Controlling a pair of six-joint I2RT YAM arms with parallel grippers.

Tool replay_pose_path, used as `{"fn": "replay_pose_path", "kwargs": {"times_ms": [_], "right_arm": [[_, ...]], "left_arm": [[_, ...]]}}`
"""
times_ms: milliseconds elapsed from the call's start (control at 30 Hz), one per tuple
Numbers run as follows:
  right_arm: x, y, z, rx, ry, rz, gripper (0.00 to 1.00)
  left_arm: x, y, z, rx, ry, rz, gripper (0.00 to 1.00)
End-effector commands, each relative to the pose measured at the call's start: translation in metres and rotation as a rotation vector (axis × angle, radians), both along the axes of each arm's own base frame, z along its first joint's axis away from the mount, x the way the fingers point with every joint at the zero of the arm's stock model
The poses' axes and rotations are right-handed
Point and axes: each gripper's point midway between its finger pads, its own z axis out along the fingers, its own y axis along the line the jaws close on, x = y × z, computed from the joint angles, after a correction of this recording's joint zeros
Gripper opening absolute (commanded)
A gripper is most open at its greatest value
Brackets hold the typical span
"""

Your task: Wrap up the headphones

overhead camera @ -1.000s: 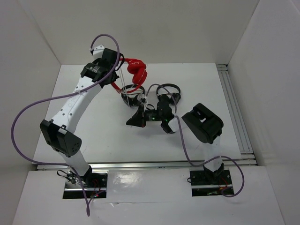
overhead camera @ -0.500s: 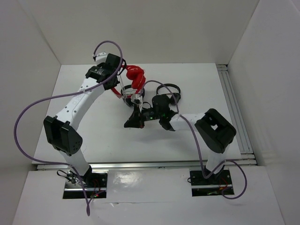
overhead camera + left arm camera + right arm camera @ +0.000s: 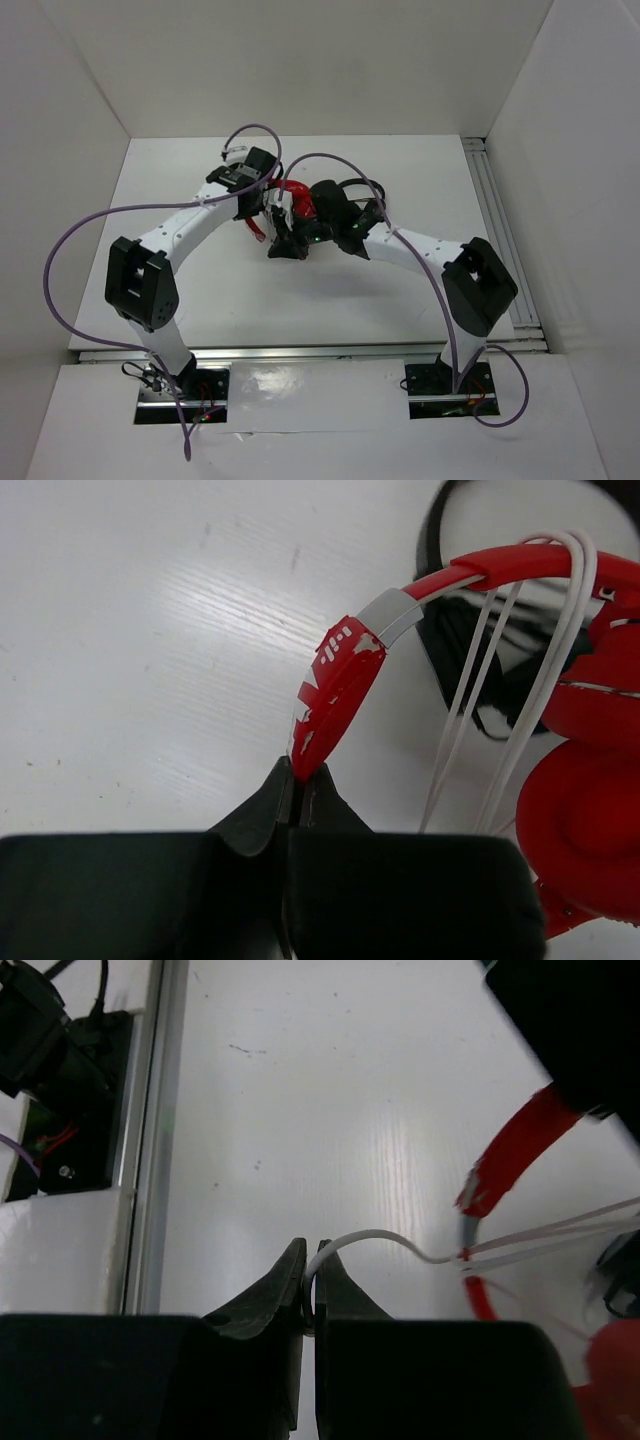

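Right, on the table [image 3: 180, 290] my left arm [image 3: 190, 225] and right arm [image 3: 420, 250] meet over the headphones [image 3: 300, 205], just toward 12 o'clock from centre. The cable [image 3: 370, 1238] drapes over the headband. My left gripper [image 3: 297, 790] is clamped on the headband's end; my right gripper [image 3: 310, 1280] pinches the cable, which trails off to 12 o'clock

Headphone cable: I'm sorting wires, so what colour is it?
The cable is white, clearest in the left wrist view.

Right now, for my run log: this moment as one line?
left tool: shut on bright red over-ear headphones | right tool: shut on their thin white cable | cable over headband
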Motion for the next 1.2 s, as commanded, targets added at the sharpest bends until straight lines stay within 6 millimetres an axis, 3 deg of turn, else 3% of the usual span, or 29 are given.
{"fn": "replay_pose_path", "kwargs": {"times_ms": [0,133,200,300,333,400,467,633,733,967,1167], "right_arm": [[0.005,-0.006,0.003,-0.096,-0.059,-0.007,0.00],[0.014,-0.016,-0.004,-0.151,-0.084,-0.068,0.00],[0.015,-0.020,0.002,-0.144,-0.107,-0.090,0.00],[0.019,-0.026,0.009,-0.142,-0.147,-0.126,0.00],[0.017,-0.031,0.000,-0.173,-0.139,-0.129,0.00],[0.016,-0.032,0.001,-0.185,-0.145,-0.139,0.00],[0.020,-0.036,0.003,-0.200,-0.165,-0.166,0.05],[0.025,-0.037,0.002,-0.205,-0.194,-0.202,0.08],[0.029,-0.039,0.002,-0.194,-0.208,-0.233,0.08],[0.015,-0.049,0.041,-0.022,-0.297,-0.261,0.00],[0.010,-0.055,0.053,0.021,-0.307,-0.261,0.00]], "left_arm": [[0.005,-0.036,0.002,-0.083,-0.059,-0.120,0.00],[-0.013,-0.058,-0.017,-0.102,0.000,-0.212,0.00],[-0.025,-0.063,-0.026,-0.094,0.025,-0.252,0.00],[-0.034,-0.076,-0.026,-0.084,0.024,-0.309,0.00],[-0.034,-0.076,-0.027,-0.084,0.024,-0.309,0.00],[-0.043,-0.083,-0.029,-0.103,0.046,-0.336,0.00],[-0.050,-0.085,-0.038,-0.121,0.083,-0.354,0.00],[-0.063,-0.083,-0.037,-0.149,0.089,-0.359,0.00],[-0.066,-0.083,-0.026,-0.171,0.064,-0.368,0.00],[-0.080,-0.083,-0.023,-0.212,0.062,-0.392,0.00],[-0.088,-0.086,-0.013,-0.257,0.045,-0.431,0.00]]}}
